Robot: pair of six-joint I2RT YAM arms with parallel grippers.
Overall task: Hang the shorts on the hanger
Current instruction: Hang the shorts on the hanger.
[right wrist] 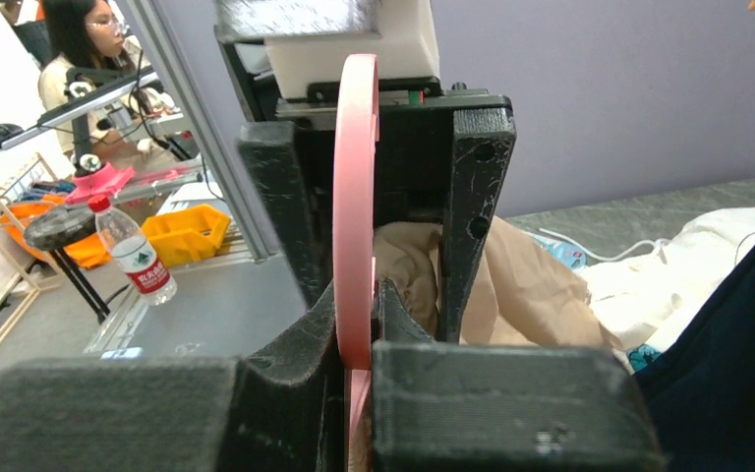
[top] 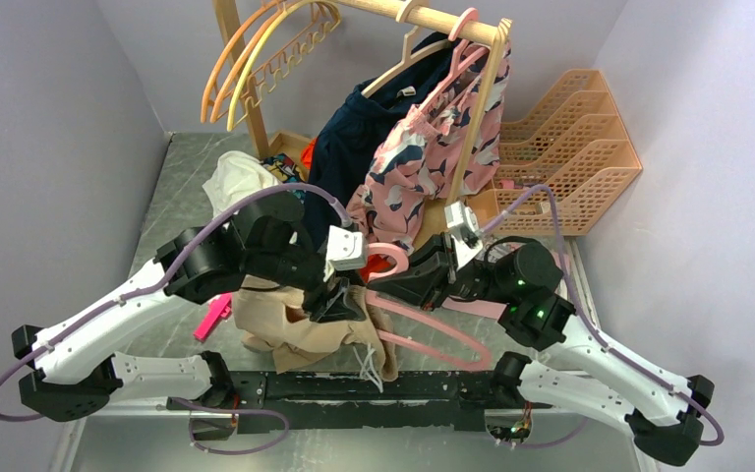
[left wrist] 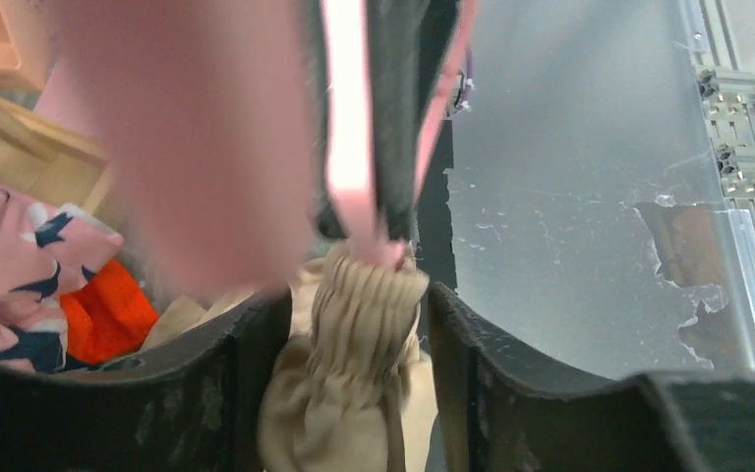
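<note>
Tan fabric of the shorts [top: 290, 329], partly heaped on the tabletop [top: 157, 206] near the arm bases; likely light, limp, apt to sag, so best gripped at the thick gathered waistband. Both arms bent, reaching inward. Left pincer [left wrist: 354, 305] angled down, opening around that waistband. Right pincer [right wrist: 359, 334] level, pressed together on the hanger [right wrist: 356, 197], stiff smooth plastic, held edge-on just beyond the shorts

The shorts [top: 275, 329] are plain tan, with a white drawstring [top: 371, 366]. The hanger [right wrist: 356, 197] is pink. One navy garment [top: 349, 147] is unpatterned; the patterned garment [top: 423, 162] mixes pink, navy and white. The tabletop [top: 182, 187] is marbled grey.
</note>
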